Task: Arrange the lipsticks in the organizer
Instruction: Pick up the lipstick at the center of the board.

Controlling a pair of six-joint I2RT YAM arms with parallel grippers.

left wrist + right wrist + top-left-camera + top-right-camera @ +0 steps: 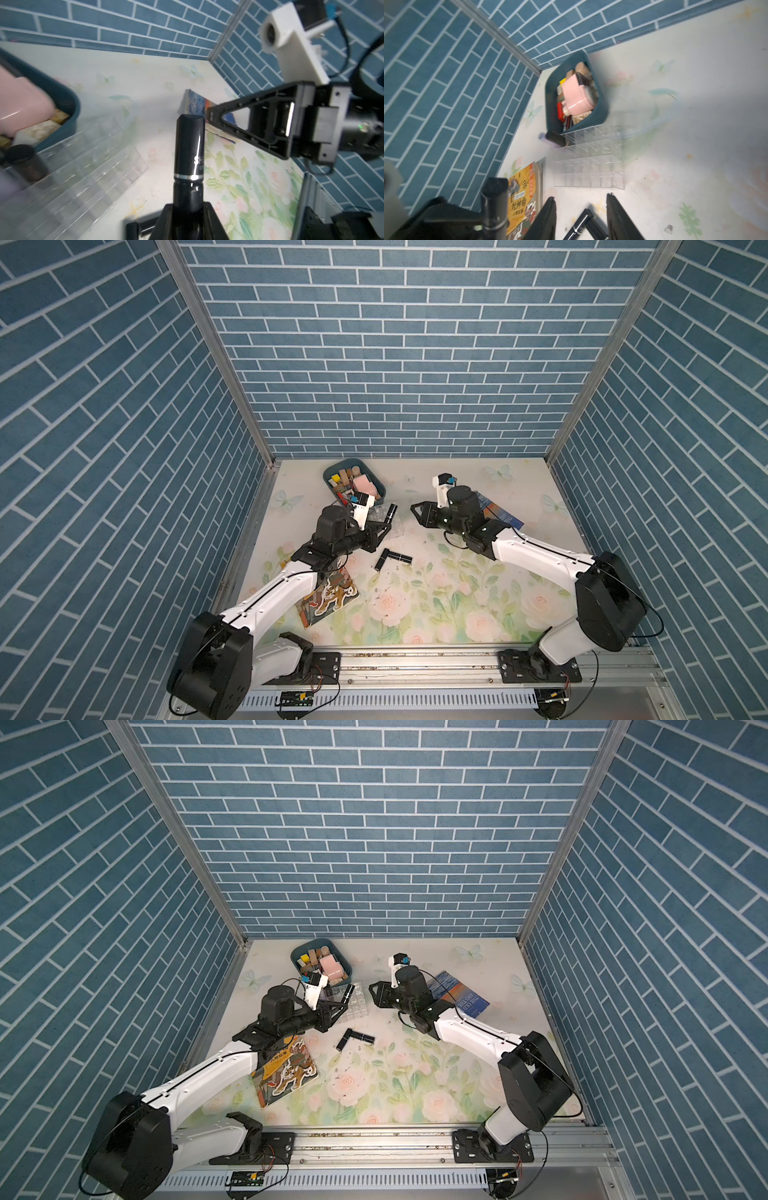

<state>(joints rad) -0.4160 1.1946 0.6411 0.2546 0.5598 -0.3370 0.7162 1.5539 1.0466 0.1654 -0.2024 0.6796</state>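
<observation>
The left claw (pixel 188 209) is clamped tight on one end of a black lipstick (pixel 189 145). The longer end beyond the silver band sticks out free, which leaves plenty of tube clear to go down into a cell while the jaws stay above the rack's walls. The lipstick is raised near the organizer (pixel 353 1009), off to its side as far as I can tell and tilted rather than plumb, so I judge it needs squaring up over a cell before it will drop in cleanly. The organizer sits on the counter (pixel 457 614) right against the teal tray (pixel 376 489) (a backstop of sorts, which may keep the light rack from sliding when pushed). At its end by the tray a black tube (pixel 554 136) and a lavender tube (pixel 548 143) look already lodged, though blur hides which cells. The right claw (pixel 580 197) stands part open and empty, its tip just beside the held lipstick's free end in the left wrist view, perhaps to steady it. Beneath that claw two spare lipsticks (pixel 399 558) lie flat in an L on the counter, near the rack and within easy reach.
</observation>
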